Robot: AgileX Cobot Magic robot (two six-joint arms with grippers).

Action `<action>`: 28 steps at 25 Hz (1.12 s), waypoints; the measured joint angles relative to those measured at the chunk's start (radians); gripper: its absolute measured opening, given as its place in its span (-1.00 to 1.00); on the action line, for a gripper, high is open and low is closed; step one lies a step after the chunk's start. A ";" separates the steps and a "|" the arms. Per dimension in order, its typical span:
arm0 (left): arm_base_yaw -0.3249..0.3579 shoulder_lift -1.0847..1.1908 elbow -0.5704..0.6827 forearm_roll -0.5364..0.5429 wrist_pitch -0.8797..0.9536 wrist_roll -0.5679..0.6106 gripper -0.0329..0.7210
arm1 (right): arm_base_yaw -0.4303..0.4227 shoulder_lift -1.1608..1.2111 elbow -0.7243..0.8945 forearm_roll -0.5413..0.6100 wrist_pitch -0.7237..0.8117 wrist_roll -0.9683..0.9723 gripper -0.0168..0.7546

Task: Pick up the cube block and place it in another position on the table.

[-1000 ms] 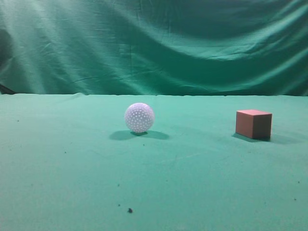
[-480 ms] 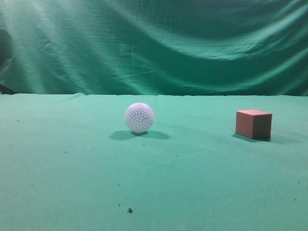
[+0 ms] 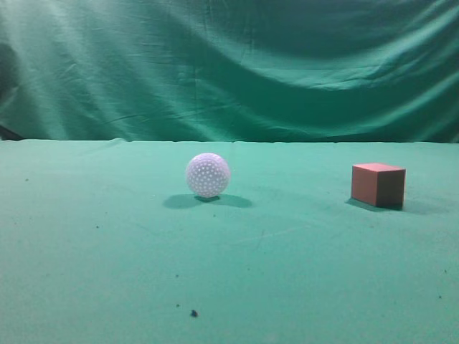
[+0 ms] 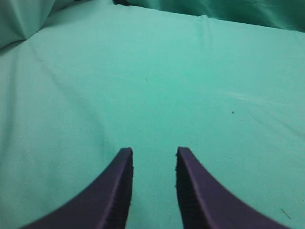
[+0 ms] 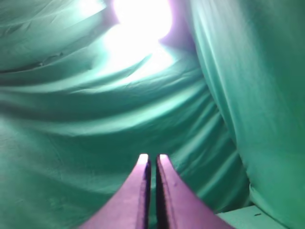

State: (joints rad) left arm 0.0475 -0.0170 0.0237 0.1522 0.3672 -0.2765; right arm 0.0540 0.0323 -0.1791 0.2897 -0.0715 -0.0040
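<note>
The reddish-brown cube block (image 3: 378, 184) rests on the green table (image 3: 107, 251) at the right of the exterior view. No gripper shows in that view. In the left wrist view my left gripper (image 4: 153, 152) is open and empty over bare green cloth (image 4: 190, 86). In the right wrist view my right gripper (image 5: 152, 158) has its fingers nearly together with nothing between them, and it points at the draped green curtain (image 5: 95, 119). The cube shows in neither wrist view.
A white dimpled ball (image 3: 208, 175) sits on the table left of the cube, near the middle. A green backdrop curtain (image 3: 229, 64) hangs behind the table. A bright light (image 5: 140, 19) glares through the curtain in the right wrist view.
</note>
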 joint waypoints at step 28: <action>0.000 0.000 0.000 0.000 0.000 0.000 -0.22 | 0.373 1.090 -0.604 -0.184 0.961 -0.066 -0.96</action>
State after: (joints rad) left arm 0.0475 -0.0170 0.0237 0.1522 0.3672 -0.2765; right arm 0.4271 1.1221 -0.7830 0.1055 0.8892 -0.0696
